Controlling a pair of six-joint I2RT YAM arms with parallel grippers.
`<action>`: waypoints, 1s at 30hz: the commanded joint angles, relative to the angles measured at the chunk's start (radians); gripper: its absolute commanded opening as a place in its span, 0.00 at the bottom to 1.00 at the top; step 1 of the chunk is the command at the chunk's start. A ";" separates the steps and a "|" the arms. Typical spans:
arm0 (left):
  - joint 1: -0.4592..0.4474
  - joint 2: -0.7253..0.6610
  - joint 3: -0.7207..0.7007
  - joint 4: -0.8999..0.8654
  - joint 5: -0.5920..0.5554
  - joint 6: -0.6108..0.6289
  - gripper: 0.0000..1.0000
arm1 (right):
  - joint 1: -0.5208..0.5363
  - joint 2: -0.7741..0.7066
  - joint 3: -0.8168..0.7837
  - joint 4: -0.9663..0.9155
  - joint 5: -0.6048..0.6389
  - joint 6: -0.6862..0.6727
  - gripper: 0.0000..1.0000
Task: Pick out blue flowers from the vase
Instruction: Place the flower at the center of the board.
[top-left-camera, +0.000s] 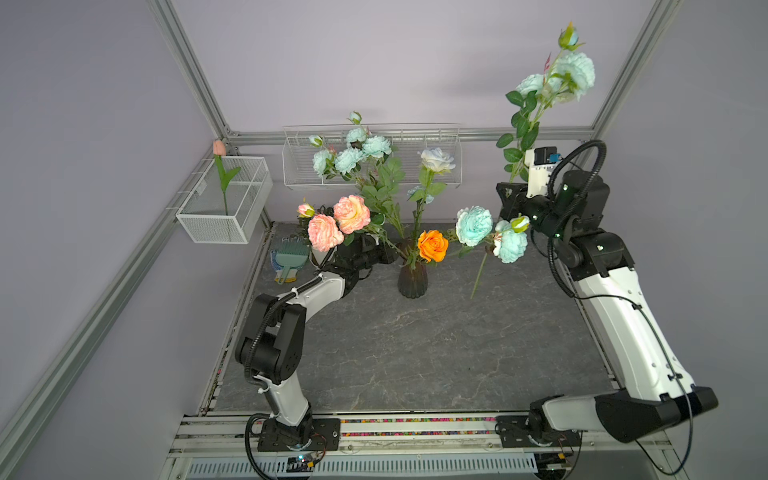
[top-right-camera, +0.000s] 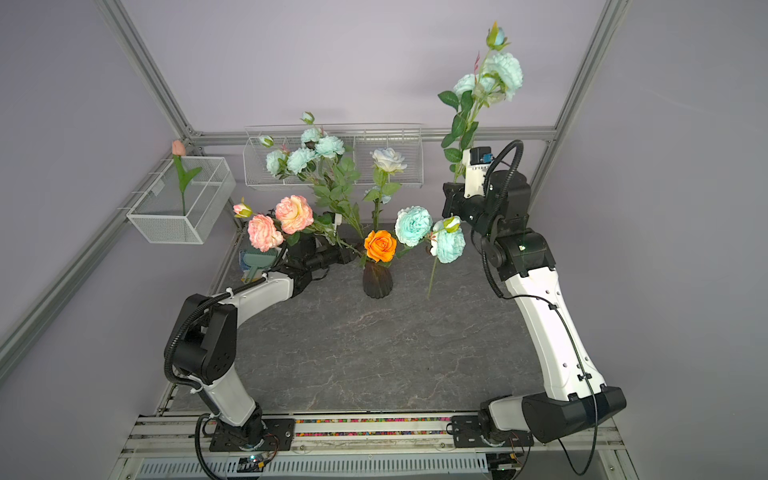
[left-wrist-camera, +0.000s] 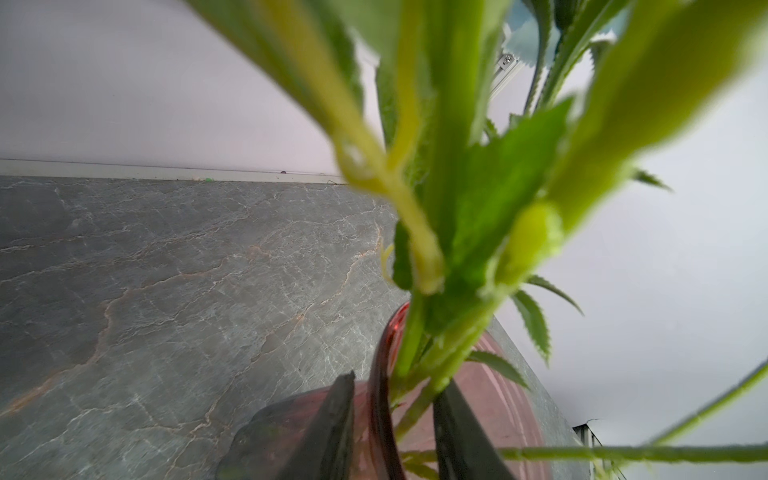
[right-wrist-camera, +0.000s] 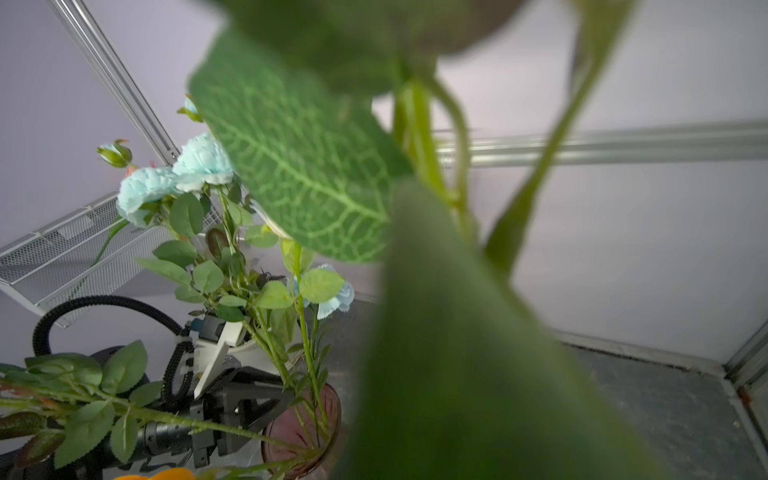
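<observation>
The dark ribbed vase (top-left-camera: 412, 282) (top-right-camera: 377, 282) stands mid-table. My left gripper (top-left-camera: 395, 254) (left-wrist-camera: 397, 380) is shut on its rim (left-wrist-camera: 380, 399), one finger outside the glass and one inside among the green stems. One stem of blue flowers (top-left-camera: 353, 153) rises from the vase, and another leans right (top-left-camera: 473, 224). An orange rose (top-left-camera: 432, 245) and pink peonies (top-left-camera: 336, 220) sit there too. My right gripper (top-left-camera: 510, 187) (top-right-camera: 454, 187) is shut on a further blue flower stem (top-left-camera: 575, 70), raised at the right. Its bare end (top-left-camera: 476, 286) hangs outside the vase. Leaves hide these jaws in the right wrist view.
A white mesh basket (top-left-camera: 245, 216) with a pink tulip hangs on the left wall. A long wire basket (top-left-camera: 449, 166) hangs on the back wall. A green brush (top-left-camera: 291, 257) lies on gloves at the table's back left corner.
</observation>
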 joint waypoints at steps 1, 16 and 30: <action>-0.003 0.024 0.014 -0.062 -0.009 0.012 0.34 | -0.001 0.018 -0.069 -0.042 -0.027 0.060 0.07; -0.003 -0.010 0.005 -0.082 -0.014 0.022 0.35 | -0.009 0.210 -0.264 0.107 -0.074 0.176 0.07; -0.003 -0.023 -0.016 -0.079 -0.015 0.021 0.34 | -0.044 0.442 -0.314 0.215 -0.149 0.223 0.07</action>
